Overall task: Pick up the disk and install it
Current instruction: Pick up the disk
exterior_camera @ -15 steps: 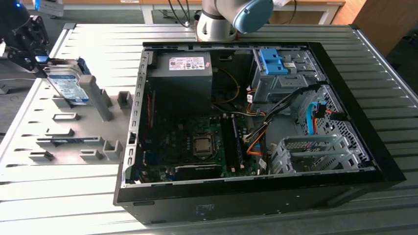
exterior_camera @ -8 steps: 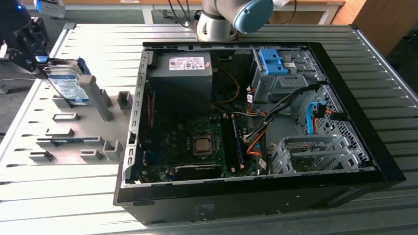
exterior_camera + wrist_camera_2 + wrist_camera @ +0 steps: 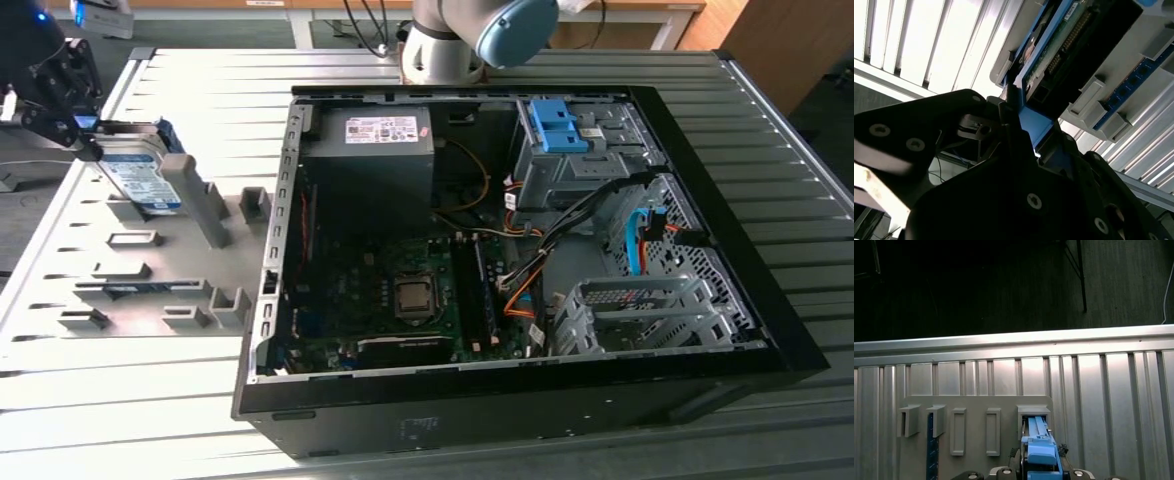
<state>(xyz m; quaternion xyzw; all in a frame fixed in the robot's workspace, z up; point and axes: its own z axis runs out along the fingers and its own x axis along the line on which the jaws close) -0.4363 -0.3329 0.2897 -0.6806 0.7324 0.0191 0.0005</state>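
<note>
Nearby, open computer case (image 3: 534, 412), disk (image 3: 139, 180) in jaws at rack (image 3: 171, 262)

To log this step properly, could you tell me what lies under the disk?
Under the disk is the grey slotted holder plate, on the ribbed table. Whether its lower edge sits in a slot cannot be seen; the disk itself covers that.

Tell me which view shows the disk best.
The exterior view: the disk shows its labelled face and blue rail, standing at the grey fixture. The second wrist view shows its circuit-board side close; the first wrist view, its blue end edge-on.
</note>
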